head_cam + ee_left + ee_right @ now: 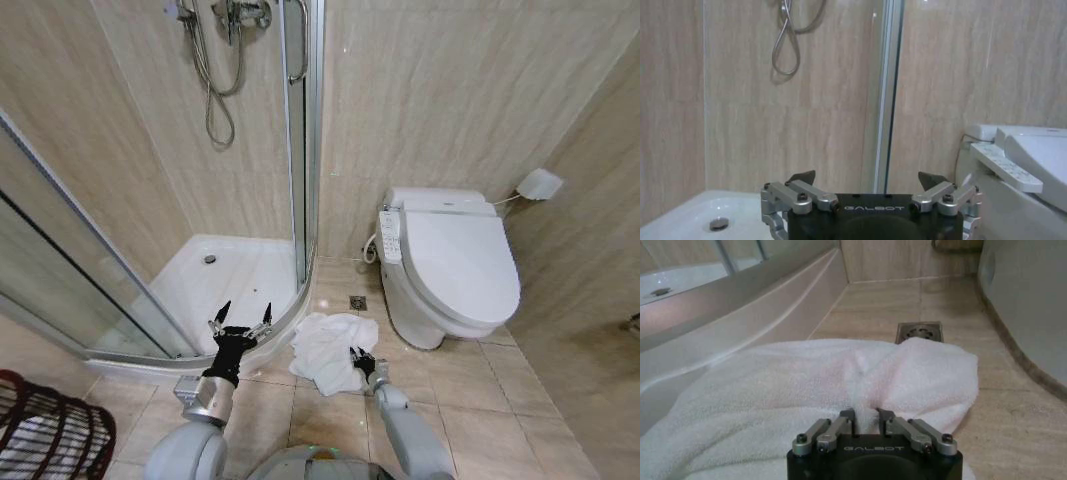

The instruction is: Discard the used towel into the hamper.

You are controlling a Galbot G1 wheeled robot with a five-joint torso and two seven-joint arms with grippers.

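Observation:
A crumpled white towel (328, 350) lies on the tiled floor between the shower tray and the toilet. My right gripper (362, 362) sits at its near right edge, closing on a ridge of the towel (840, 385), as the right wrist view shows with the fingers still apart on either side of the fold. My left gripper (241, 318) hovers open above the shower tray's curved rim, its fingers (805, 177) spread wide with nothing between them. The hamper (50, 428), a dark reddish-brown wire basket, stands on the floor at the far lower left.
A white toilet (450, 265) stands right of the towel. The shower tray (240, 275) with glass door (300, 140) fills the left side. A floor drain (358, 302) lies beyond the towel. Tiled walls close in behind and on the right.

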